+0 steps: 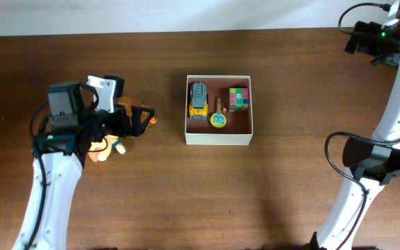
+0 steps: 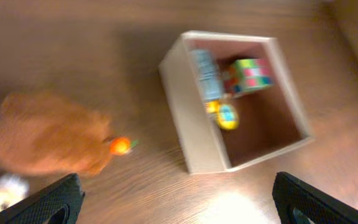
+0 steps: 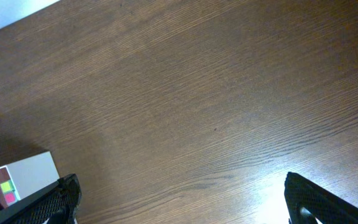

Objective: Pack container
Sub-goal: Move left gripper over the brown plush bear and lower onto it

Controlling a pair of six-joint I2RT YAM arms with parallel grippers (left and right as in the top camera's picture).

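Note:
The container (image 1: pixel 217 137) sits at the table's middle, white outside and pinkish-brown inside. It holds a yellow and grey toy truck (image 1: pixel 198 101), a small round yellow toy (image 1: pixel 218 121) and a colour cube (image 1: pixel 238 98). In the left wrist view the container (image 2: pixel 191 118) is blurred, ahead and to the right. My left gripper (image 2: pixel 179 202) is open and empty, left of the container (image 1: pixel 136 119). A brown-orange plush toy (image 2: pixel 48 134) with a small orange carrot (image 2: pixel 119 145) lies on the table just ahead of its left finger. My right gripper (image 3: pixel 182 199) is open and empty over bare table at the far right (image 1: pixel 364 39).
A corner of the container (image 3: pixel 27 171) shows at the lower left of the right wrist view. A second, pale plush (image 1: pixel 103 151) toy sticks out below the left arm. The right arm's base and cables (image 1: pixel 373 163) stand at the right edge.

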